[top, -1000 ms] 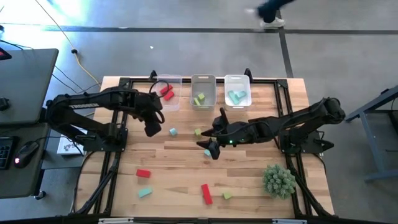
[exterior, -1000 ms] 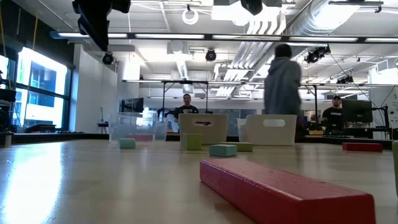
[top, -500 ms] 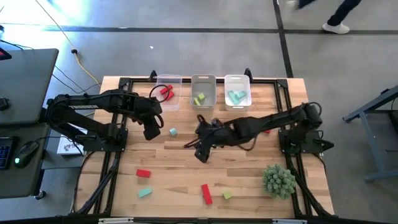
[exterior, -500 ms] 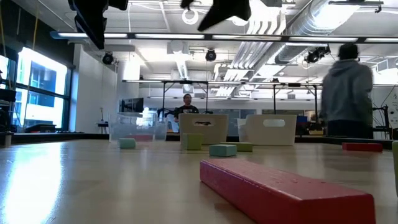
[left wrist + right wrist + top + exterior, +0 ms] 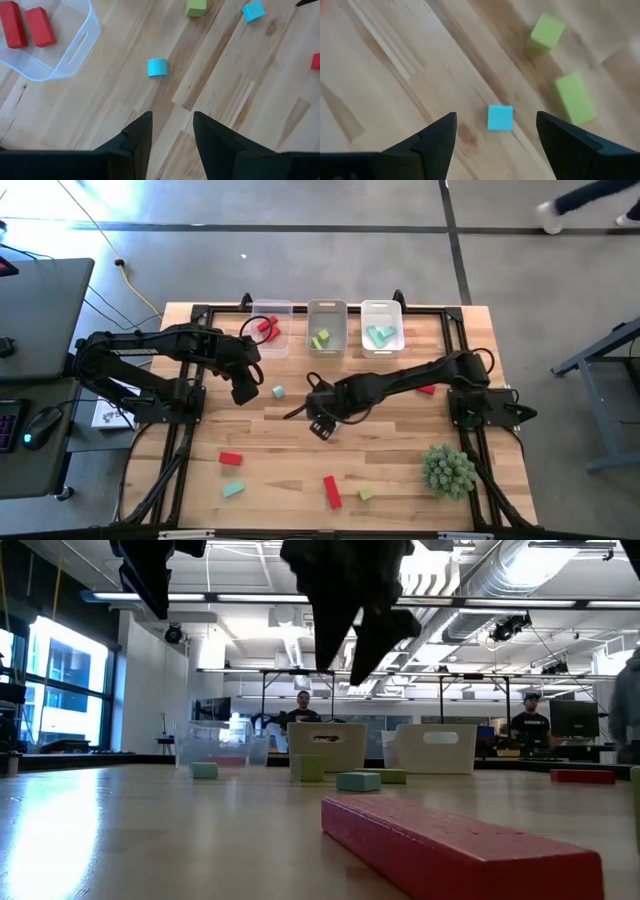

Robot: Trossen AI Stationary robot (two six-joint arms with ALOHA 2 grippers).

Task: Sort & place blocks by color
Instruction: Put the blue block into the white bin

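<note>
My right gripper [image 5: 495,125] hangs open above the table's middle [image 5: 320,426], pointing steeply down. A small teal cube [image 5: 499,118] lies on the wood below the gap between its fingers, untouched. Two yellow-green blocks [image 5: 547,31] [image 5: 575,98] lie just beyond it. My left gripper [image 5: 172,122] waits open and high at the left [image 5: 245,387], over bare wood, with a teal block [image 5: 157,67] ahead of it. More red, teal and yellow-green blocks lie near the front edge: a red one [image 5: 230,459], a teal one [image 5: 232,489], a red bar [image 5: 331,491].
Three bins stand at the far edge: one with red blocks [image 5: 270,328], one with yellow-green [image 5: 327,327], one with teal [image 5: 381,325]. A spiky green plant [image 5: 447,469] sits front right. People show in the room behind the table.
My right gripper has reached toward the table's left and come down, tipping from nearly level to steeply downward; its fingers stay open. A person has walked off to the right behind the table.
</note>
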